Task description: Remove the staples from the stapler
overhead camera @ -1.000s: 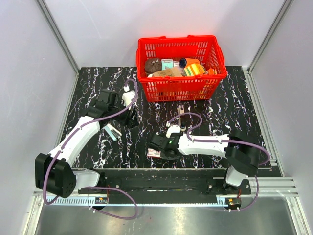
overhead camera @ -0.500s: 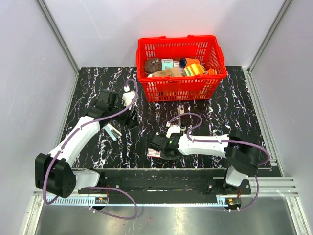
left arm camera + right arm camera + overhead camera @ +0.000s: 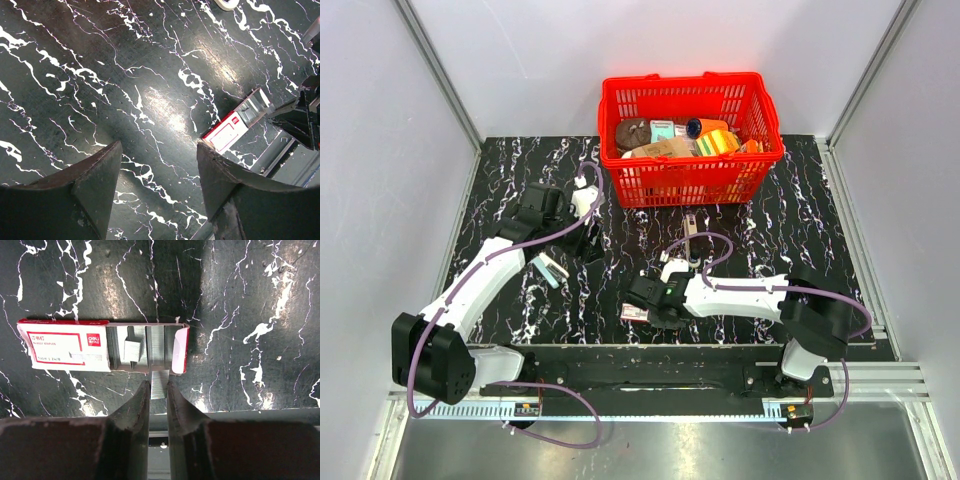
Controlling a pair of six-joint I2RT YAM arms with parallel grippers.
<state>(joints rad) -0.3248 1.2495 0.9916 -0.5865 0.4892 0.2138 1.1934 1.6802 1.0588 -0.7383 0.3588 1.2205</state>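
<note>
One staples strip (image 3: 159, 383) pinched in right fingers (image 3: 135, 415), maybe touching box (image 3: 65, 345) edge; left fingers (image 3: 95, 175) spread over table (image 3: 100, 75).

The red-and-white staple box (image 3: 65, 346) is showing a white "deli" logo on red, Chinese characters, the word "STAPLES" and figures resembling 24/6; finer print is blurring.

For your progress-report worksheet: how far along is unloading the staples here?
Looks done: the staples are out, pinched in the right gripper. In hand: holding them at the open tray of the staple box. Left: releasing them there, probably. The left gripper hangs open.
</note>
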